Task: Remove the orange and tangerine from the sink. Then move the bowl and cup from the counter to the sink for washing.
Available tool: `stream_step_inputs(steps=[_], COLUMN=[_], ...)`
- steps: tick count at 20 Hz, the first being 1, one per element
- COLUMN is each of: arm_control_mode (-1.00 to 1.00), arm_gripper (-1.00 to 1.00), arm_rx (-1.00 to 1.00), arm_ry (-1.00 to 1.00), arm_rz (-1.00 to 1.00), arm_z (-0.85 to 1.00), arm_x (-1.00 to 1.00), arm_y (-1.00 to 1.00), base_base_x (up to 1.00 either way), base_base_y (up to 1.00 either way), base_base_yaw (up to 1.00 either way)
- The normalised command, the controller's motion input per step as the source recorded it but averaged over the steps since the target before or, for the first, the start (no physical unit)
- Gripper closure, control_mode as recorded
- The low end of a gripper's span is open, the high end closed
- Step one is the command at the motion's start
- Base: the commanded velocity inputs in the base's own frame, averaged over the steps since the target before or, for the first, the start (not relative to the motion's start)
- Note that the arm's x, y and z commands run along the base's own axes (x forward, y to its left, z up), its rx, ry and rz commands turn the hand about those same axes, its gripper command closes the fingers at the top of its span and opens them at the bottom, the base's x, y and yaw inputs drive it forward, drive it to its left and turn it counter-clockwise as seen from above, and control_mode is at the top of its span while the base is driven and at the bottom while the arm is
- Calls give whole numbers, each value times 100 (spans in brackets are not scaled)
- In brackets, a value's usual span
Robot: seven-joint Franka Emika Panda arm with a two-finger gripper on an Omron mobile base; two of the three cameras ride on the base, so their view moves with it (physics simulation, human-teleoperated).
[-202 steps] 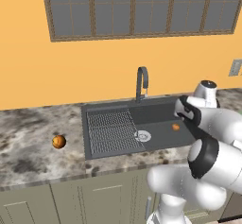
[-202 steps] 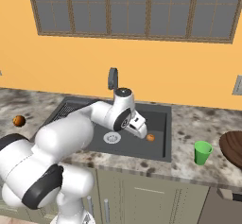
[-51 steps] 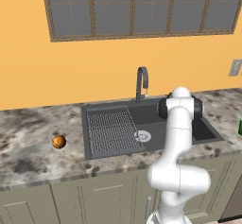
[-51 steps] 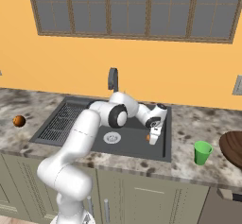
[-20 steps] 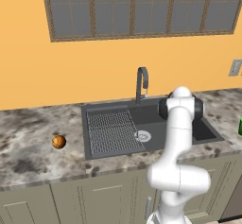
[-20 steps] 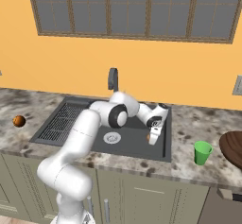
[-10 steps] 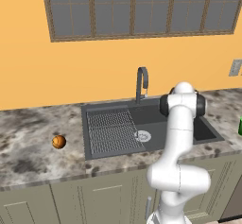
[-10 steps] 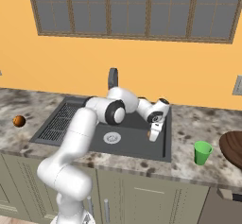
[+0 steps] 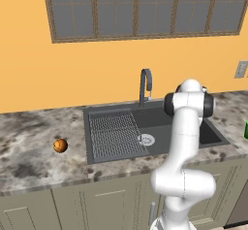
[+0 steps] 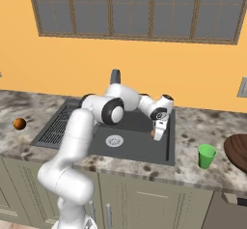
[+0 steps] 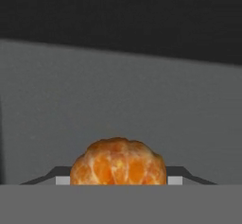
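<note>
In the left base view, I saw the arm [image 9: 186,127] standing over the right end of the sink [image 9: 111,154], hiding its own hand. One orange fruit [image 9: 60,145] lay on the counter [image 9: 34,156] well left of the sink.

In the right base view, the gripper [image 10: 157,135] hung above the sink's right end, near the right wall, with a bit of orange showing between its fingers. The green cup [image 10: 207,156] stood on the counter to the right of the sink, the brown bowl [image 10: 237,148] just beyond it.

In the hand view, the tangerine [image 11: 118,162] sat snug between the two fingertips [image 11: 61,179], which stood partly closed and looked clamped on it, with the sink's grey floor beyond. I judged it light, a little soft and round enough to roll or slip, so a grip across its widest middle with modest squeeze suited it. The sink wall and rim lay close on the right; I reckoned clear room lay upward, then over the counter.
</note>
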Motion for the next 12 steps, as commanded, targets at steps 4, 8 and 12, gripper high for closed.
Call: stream_step_inputs(steps=[4, 8, 12], arm_control_mode=[-100, -100, -100], arm_gripper=[100, 100, 100], arm_rx=[-7, -9, -12], arm_ry=[0, 0, 0], arm_rz=[6, 2, 0], arm_z=[46, 46, 43], arm_x=[-24, -23, -21], arm_y=[0, 0, -5], base_base_x=[0, 0, 0], base_base_y=[0, 0, 0], base_base_yaw=[0, 0, 0])
